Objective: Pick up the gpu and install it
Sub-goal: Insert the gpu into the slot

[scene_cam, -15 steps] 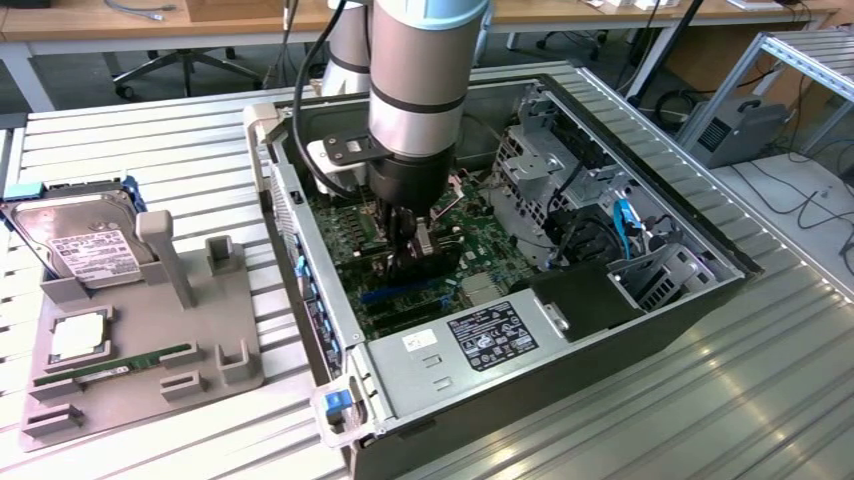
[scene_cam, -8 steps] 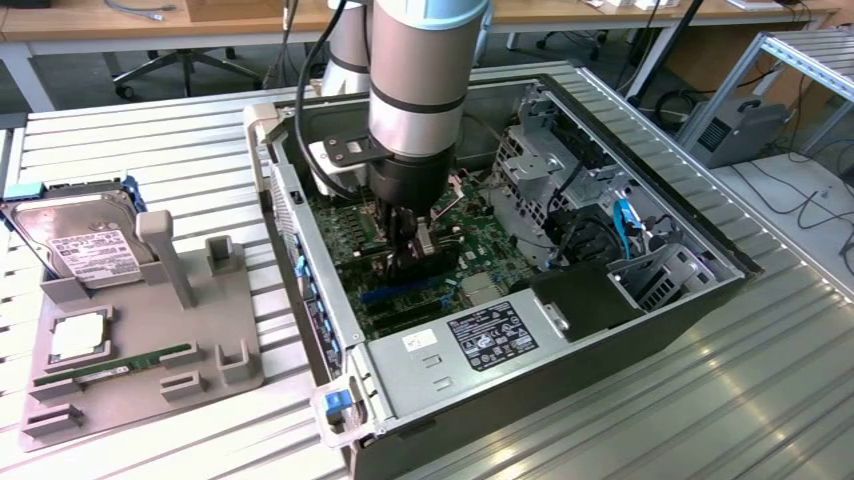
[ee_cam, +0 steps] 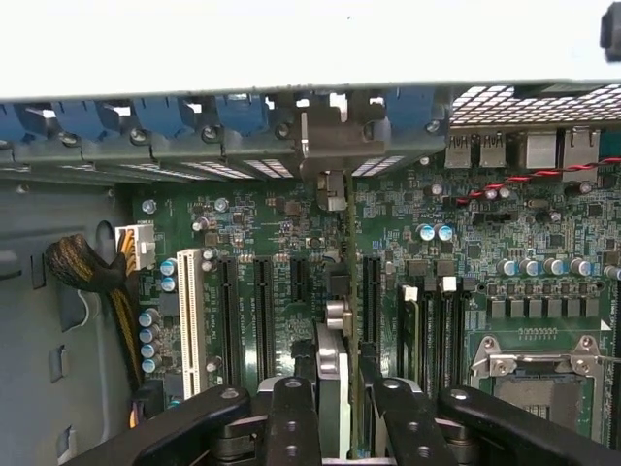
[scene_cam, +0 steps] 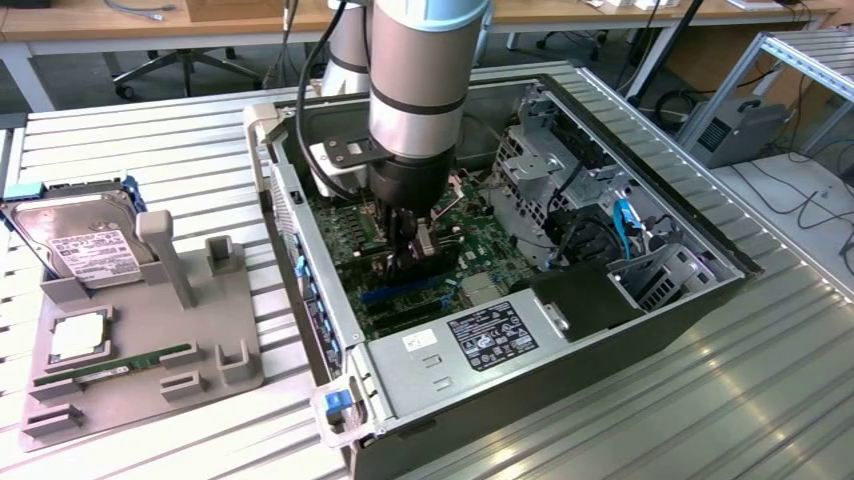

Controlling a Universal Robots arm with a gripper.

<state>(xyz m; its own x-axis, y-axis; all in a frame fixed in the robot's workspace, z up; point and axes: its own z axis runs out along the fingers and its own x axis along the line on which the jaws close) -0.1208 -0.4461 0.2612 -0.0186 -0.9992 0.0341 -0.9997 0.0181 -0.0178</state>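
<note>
jaws (ee_cam: pixel 335 413) stand partly closed on the gpu (ee_cam: pixel 333 379), pinching its thin top edge as it hangs edge-on over the motherboard (ee_cam: pixel 281 223) inside the open computer case (scene_cam: pixel 441 385), near the long expansion slots (ee_cam: pixel 372 296). the card looks light and stiff but fragile, best held by its bare edges. beside the case, a grey holder (scene_cam: pixel 134 370) sits on the table (scene_cam: pixel 134 150), carrying a hard drive (scene_cam: pixel 80 240).
</note>
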